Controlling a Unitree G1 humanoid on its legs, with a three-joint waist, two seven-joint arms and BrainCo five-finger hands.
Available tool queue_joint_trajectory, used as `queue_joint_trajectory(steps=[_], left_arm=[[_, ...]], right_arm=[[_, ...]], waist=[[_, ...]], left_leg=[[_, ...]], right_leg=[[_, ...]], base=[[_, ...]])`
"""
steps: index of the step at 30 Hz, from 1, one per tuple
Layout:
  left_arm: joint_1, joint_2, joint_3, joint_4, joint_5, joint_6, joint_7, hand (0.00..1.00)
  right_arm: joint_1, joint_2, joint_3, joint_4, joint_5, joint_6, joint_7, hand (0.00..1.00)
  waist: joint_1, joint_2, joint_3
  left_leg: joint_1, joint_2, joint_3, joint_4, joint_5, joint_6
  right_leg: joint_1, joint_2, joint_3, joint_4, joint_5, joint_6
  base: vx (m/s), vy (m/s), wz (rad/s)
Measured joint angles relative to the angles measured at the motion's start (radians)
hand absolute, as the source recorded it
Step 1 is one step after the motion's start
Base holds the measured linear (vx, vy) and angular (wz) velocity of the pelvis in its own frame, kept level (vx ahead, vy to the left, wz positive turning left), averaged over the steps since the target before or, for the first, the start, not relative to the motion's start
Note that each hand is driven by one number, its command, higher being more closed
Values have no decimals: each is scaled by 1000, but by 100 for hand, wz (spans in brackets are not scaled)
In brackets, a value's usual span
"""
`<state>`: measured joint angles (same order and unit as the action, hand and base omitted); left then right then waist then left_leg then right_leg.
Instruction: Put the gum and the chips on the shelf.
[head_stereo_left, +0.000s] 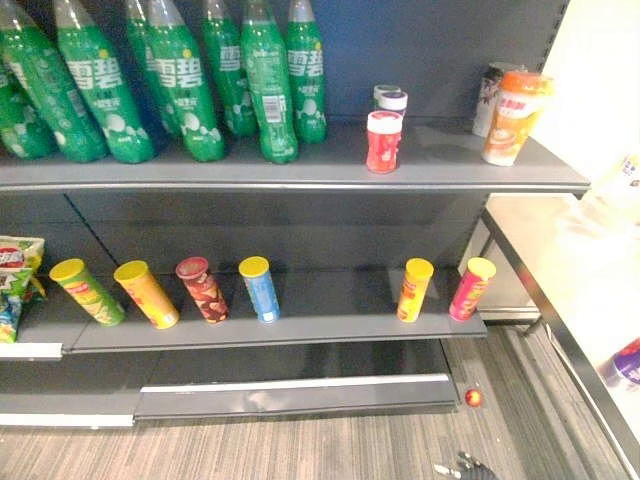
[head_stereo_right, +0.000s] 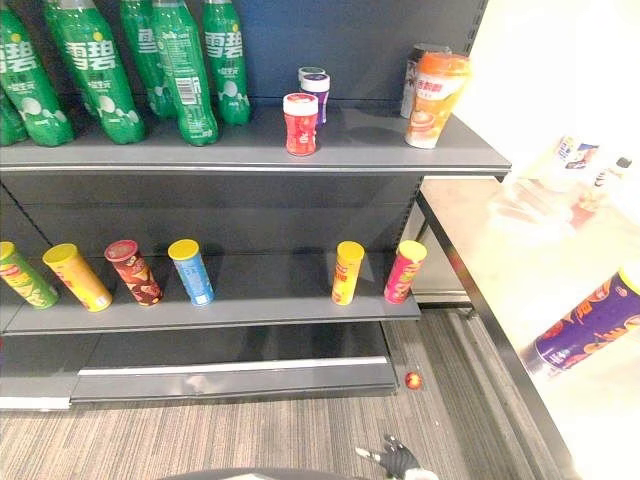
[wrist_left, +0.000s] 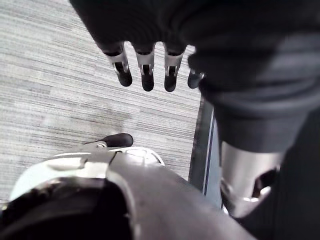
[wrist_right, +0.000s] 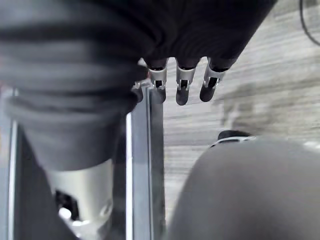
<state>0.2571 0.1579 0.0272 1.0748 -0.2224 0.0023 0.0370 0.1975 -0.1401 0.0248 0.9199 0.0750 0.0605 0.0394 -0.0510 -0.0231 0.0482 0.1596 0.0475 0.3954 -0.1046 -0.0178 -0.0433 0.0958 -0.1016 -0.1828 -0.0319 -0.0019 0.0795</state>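
A grey shelf unit (head_stereo_right: 300, 215) was seen well beyond the right hand (head_stereo_right: 398, 461), which was held low over the striped floor (head_stereo_right: 200, 430). Farthest from the hand, green bottles (head_stereo_right: 95, 75), gum jars (head_stereo_right: 300, 123) and two cups (head_stereo_right: 435, 95) were stood on the upper board (head_stereo_right: 370, 145). Six chip cans (head_stereo_right: 347, 272) were ranged on the lower board (head_stereo_right: 270, 300), nearer the hand. A small red object (head_stereo_right: 413, 379) was seen on the floor just beyond the hand, and a purple can (head_stereo_right: 585, 325) on the pale table (head_stereo_right: 490, 250) to its right.

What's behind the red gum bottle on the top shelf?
Behind the red gum bottle stand a purple bottle with a white lid and, further back, a grey-green lid. Their lower bodies are covered.
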Motion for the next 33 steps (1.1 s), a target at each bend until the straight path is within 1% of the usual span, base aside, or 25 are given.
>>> queue_joint_trajectory(steps=[2,3,7,9,11,12,14,16,17,18,19,20,21,22,23,24,25,26,27,28,29,30,31,32,33], left_arm=[[0,-1,1,1,0,0,-3,0],[0,-1,1,3,-2,0,-6,0],[-11,-4,12,34,-33,1,-15,0],[-19,-7,15,37,-44,0,-14,0],[-24,-8,15,37,-41,1,-15,0],[-27,-8,15,37,-40,3,-17,0],[-34,-7,14,37,-29,19,-18,0],[-46,-5,15,37,-18,43,-29,0],[-50,-4,17,37,-13,46,-34,0],[-56,-4,19,34,-9,46,-39,0],[-60,-4,17,32,-9,50,-42,0],[-65,-4,17,26,-9,50,-43,0],[-68,-4,21,21,-9,50,-42,0],[-78,2,31,21,-11,49,-42,0],[-85,6,41,21,-10,49,-42,0],[-96,17,61,19,-12,45,-42,0],[-116,17,74,21,-25,41,-42,0],[-123,13,78,20,-41,39,-43,0],[-131,12,79,19,-50,28,-43,0],[-149,-5,76,14,-51,28,-43,0],[-148,-31,70,0,-51,27,-44,0],[-147,-46,69,-5,-50,24,-43,0],[-148,-45,68,-13,-49,22,-44,0],[-148,-45,68,-16,-49,22,-44,0],[-150,-45,68,-17,-49,23,-44,0]], right_arm=[[14,1,-28,12,-5,-6,-14,0],[15,5,-48,41,-38,-17,-31,0],[21,30,-108,78,-44,-23,-69,0],[24,33,-133,79,-49,-27,-76,0],[25,38,-147,78,-54,-41,-80,0],[25,42,-161,77,-52,-43,-84,0],[24,51,-178,65,-25,-45,-94,0],[24,64,-214,54,-11,-46,-113,0],[24,66,-217,51,-4,-47,-120,0],[23,71,-228,38,4,-55,-125,0],[22,75,-237,38,3,-73,-123,0],[17,78,-248,38,2,-87,-122,0],[8,78,-253,42,0,-97,-120,0],[-3,78,-254,52,-27,-106,-118,0],[-5,78,-254,57,-41,-113,-116,0],[-8,78,-253,78,-69,-120,-115,0],[-13,81,-254,89,-76,-118,-117,0],[-13,80,-255,88,-76,-119,-118,0],[-10,80,-254,86,-77,-123,-120,0],[1,57,-255,87,-84,-128,-121,0],[7,40,-261,91,-94,-130,-123,0],[7,37,-263,88,-109,-131,-123,0],[-1,39,-263,85,-115,-132,-123,0],[-8,43,-262,85,-116,-132,-123,0],[-11,50,-261,82,-116,-131,-123,0]], waist=[[-2,-1,5],[-2,0,5],[-4,-1,9],[-4,-1,17],[-7,0,26],[-9,-1,32],[-21,-4,49],[-28,0,73],[-27,0,83],[-26,11,101],[-27,8,110],[-26,21,116],[-23,19,127],[-24,8,129],[-23,1,130],[-19,-21,133],[-20,-24,142],[-23,-21,151],[-25,-26,162],[-26,4,171],[-27,31,169],[-28,40,161],[-27,40,158],[-26,32,157],[-26,33,156]], left_leg=[[0,-1,0,0,0,0],[1,-1,0,0,-1,1],[5,-3,4,0,-5,3],[16,-5,7,0,-13,10],[23,-10,15,1,-20,16],[25,-16,34,1,-22,17],[36,-24,63,1,-26,17],[42,-23,140,1,-36,17],[46,-18,175,1,-34,21],[57,-3,256,1,-41,23],[58,16,319,1,-44,20],[62,41,385,3,-44,14],[71,76,472,8,-43,7],[72,106,539,30,-49,-2],[71,121,573,54,-57,-12],[73,139,628,107,-76,-27],[82,156,665,157,-88,-38],[92,170,675,186,-87,-37],[92,202,685,267,-123,-51],[79,182,654,194,-91,-53],[89,182,670,160,-70,-49],[98,167,663,137,-59,-60],[108,150,667,113,-56,-66],[112,144,674,105,-51,-73],[118,145,679,104,-49,-75]], right_leg=[[0,-1,0,0,0,0],[1,-1,0,-1,0,0],[4,-3,0,-1,-3,3],[9,-7,0,13,-16,10],[-20,-19,6,78,-52,15],[-48,-28,22,125,-65,27],[-77,-39,43,171,-70,29],[-114,-38,62,183,-52,38],[-124,-40,44,181,-45,30],[-135,-56,-56,198,-67,-16],[-157,-76,-163,238,-81,-40],[-169,-89,-262,282,-89,-52],[-175,-106,-375,341,-98,-66],[-174,-131,-466,388,-99,-68],[-168,-142,-498,397,-96,-70],[-129,-169,-542,384,-2,-110],[-117,-154,-531,338,0,-97],[-105,-143,-540,323,2,-100],[-68,-137,-529,284,2,-100],[-44,-116,-521,244,3,-100],[-32,-100,-517,222,-3,-88],[-21,-100,-514,199,-8,-71],[-12,-94,-496,172,-21,-49],[-9,-90,-489,154,-27,-40],[-6,-85,-486,145,-27,-40]], base=[[0,0,0],[0,0,0],[0,0,0],[11,18,0],[13,65,-8],[22,81,-19],[49,90,-44],[13,92,-90],[-37,68,-139],[-41,58,-163],[-29,54,-201],[19,37,-216],[55,-2,-233],[82,-28,-204],[135,-89,-191],[216,-212,-163],[182,-194,-144],[175,-241,-99],[-11,-172,-63],[-52,-160,-59],[-142,-76,-37],[-64,-19,-31],[-42,-50,-23],[-24,-44,-17],[-13,-40,-19]])
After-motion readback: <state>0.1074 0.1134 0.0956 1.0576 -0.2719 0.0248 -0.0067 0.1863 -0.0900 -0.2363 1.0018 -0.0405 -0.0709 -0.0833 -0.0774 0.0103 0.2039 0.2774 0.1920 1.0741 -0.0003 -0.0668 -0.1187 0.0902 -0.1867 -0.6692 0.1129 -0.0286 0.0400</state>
